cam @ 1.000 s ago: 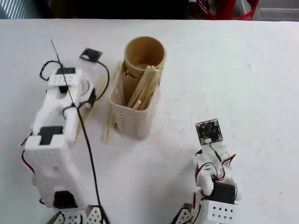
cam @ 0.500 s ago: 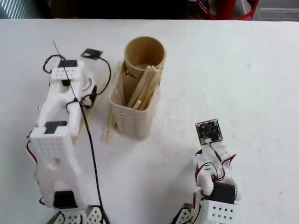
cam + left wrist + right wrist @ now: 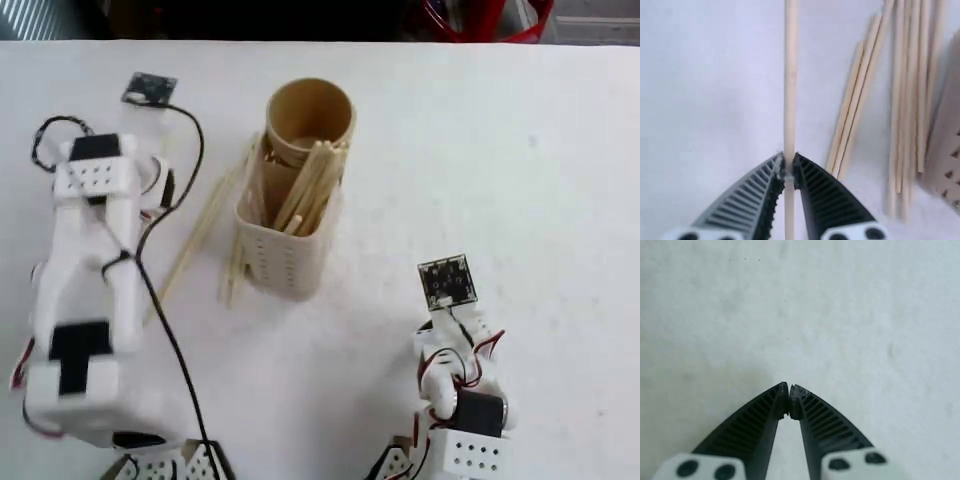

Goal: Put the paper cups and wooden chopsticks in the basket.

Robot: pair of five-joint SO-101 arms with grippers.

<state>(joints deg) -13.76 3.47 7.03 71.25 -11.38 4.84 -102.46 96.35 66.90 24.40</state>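
Observation:
A perforated white basket (image 3: 285,255) stands mid-table with a tan paper cup (image 3: 308,115) upright in its far end and several wooden chopsticks (image 3: 312,185) leaning inside. More chopsticks (image 3: 195,240) lie on the table just left of the basket. In the left wrist view my left gripper (image 3: 789,165) is shut on a single chopstick (image 3: 790,75) that runs straight out ahead; loose chopsticks (image 3: 855,110) and the basket wall (image 3: 945,150) lie beside it. The left arm (image 3: 90,260) sits left of the basket. My right gripper (image 3: 789,395) is shut on nothing above bare table.
The right arm (image 3: 460,390) rests folded near the front edge, right of the basket. A red container (image 3: 480,20) sits beyond the table's far edge. The white tabletop (image 3: 500,150) stretches open to the right and behind the basket.
The left arm has swung left and away from the basket, uncovering the chopsticks lying beside it. The right arm has kept still.

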